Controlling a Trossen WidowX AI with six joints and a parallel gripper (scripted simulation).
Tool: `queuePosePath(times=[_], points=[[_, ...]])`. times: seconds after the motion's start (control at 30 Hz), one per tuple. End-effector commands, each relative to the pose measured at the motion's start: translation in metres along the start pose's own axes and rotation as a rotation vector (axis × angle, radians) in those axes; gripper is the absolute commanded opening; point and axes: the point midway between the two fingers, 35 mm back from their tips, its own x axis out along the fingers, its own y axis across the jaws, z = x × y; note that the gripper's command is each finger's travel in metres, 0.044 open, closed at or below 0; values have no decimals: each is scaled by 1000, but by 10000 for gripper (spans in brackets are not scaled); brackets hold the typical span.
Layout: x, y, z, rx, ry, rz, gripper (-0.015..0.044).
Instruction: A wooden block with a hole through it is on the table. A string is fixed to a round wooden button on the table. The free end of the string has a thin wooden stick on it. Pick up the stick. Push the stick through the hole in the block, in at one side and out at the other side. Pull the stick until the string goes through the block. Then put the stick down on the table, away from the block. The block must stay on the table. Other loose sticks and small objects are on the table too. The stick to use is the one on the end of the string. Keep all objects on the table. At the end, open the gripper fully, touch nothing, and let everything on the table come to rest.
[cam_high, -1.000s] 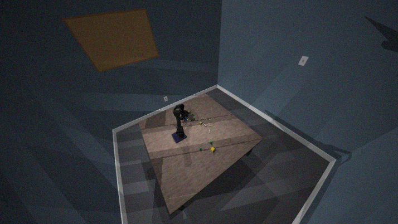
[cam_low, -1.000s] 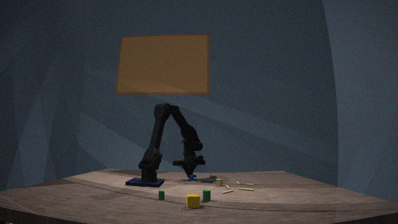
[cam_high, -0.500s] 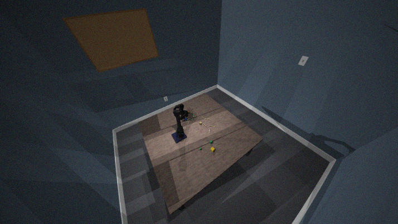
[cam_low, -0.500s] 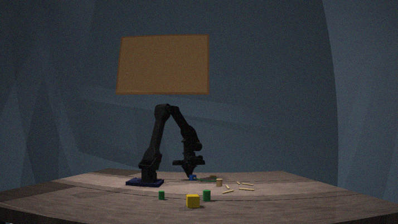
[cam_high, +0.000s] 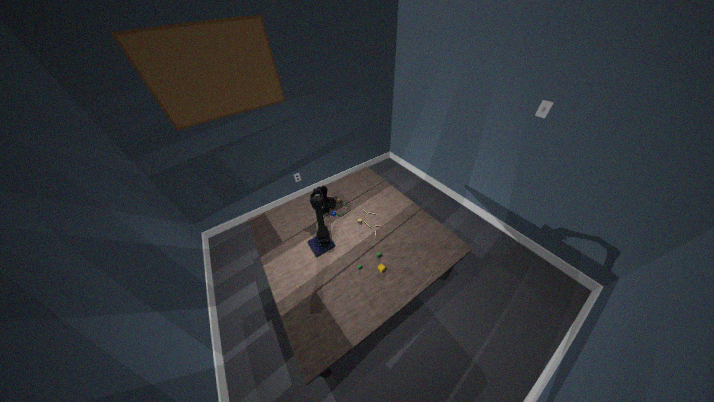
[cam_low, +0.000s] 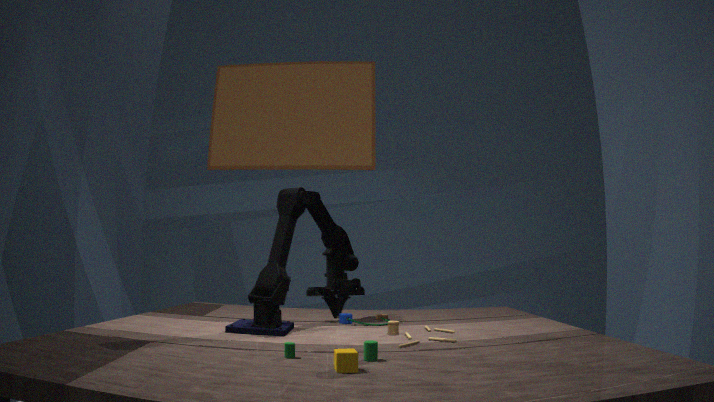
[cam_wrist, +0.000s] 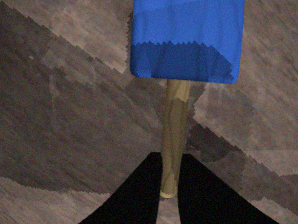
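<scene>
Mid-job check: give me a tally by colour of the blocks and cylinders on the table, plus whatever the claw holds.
Blue block: 1
Green cylinders: 2
Yellow cube: 1
Tan cylinder: 1
Stick gripped in the claw: 1
Total: 6

Arm (cam_low: 287, 235) bent in inverted V, elbow high, forearm sloping down. Wrist vertical. Gripper (cam_low: 336, 311) points straight down just above table, black fingers nearly together, clamped on end of thin stick (cam_wrist: 174, 136).
</scene>
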Motion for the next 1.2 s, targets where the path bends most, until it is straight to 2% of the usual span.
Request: queuePosePath(times=[0.0,1.17], points=[[0,0,-6,3,-1,0,0],[-4,0,-45,3,4,5,0]])
